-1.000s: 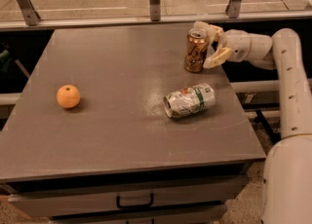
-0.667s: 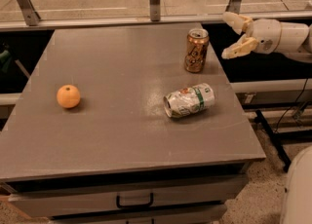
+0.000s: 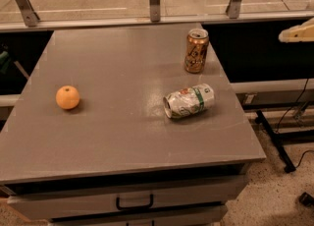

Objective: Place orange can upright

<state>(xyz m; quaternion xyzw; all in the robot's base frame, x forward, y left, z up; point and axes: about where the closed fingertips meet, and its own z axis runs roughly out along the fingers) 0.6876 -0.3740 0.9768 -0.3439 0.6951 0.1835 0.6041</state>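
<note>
Tool (image 3: 298,33) is peeking in at the right, off the desk (image 3: 122,136), farther away than before; spread or pressed together, I cannot tell. Orange fruit (image 3: 67,97) is sitting left, dented can (image 3: 189,101) is lying right of centre, and orange can (image 3: 196,50) is standing upright beside the far right edge.

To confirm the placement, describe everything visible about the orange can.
The orange can is a small, shiny copper-orange metal drink can with pale mottled markings and a silver top rim. It looks undented and stands upright on its base near the far right edge of the grey table. Nothing else touches it: the dented white-and-green can lies apart, nearer the camera, and the gripper is at the picture's right edge, clear of it.
</note>
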